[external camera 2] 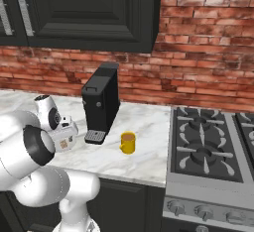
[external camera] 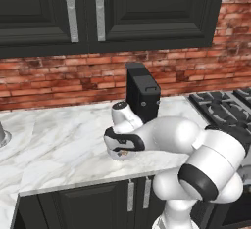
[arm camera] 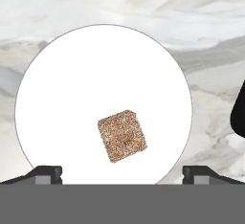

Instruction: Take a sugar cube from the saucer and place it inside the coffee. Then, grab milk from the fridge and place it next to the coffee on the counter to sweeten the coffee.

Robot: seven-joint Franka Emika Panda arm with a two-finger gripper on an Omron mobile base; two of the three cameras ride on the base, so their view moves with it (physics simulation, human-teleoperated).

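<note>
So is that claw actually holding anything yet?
No. The gripper is open above the saucer; the sugar cube lies loose below and ahead of its fingertips.

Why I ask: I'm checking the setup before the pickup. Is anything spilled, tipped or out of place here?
Nothing stands out. The sugar cube lies whole on the saucer, off-centre and turned at an angle. The cup stands upright on the counter beside the coffee machine. The open gripper hangs above the saucer.

Sugar cube (arm camera: 122, 136): speckled brownish-tan. Saucer (arm camera: 72, 74): plain white. Worktop (arm camera: 143, 7): white marble, grey veins. Coffee (external camera 2: 128, 142): brown. Backsplash (external camera 2: 208, 67): red brick.
</note>
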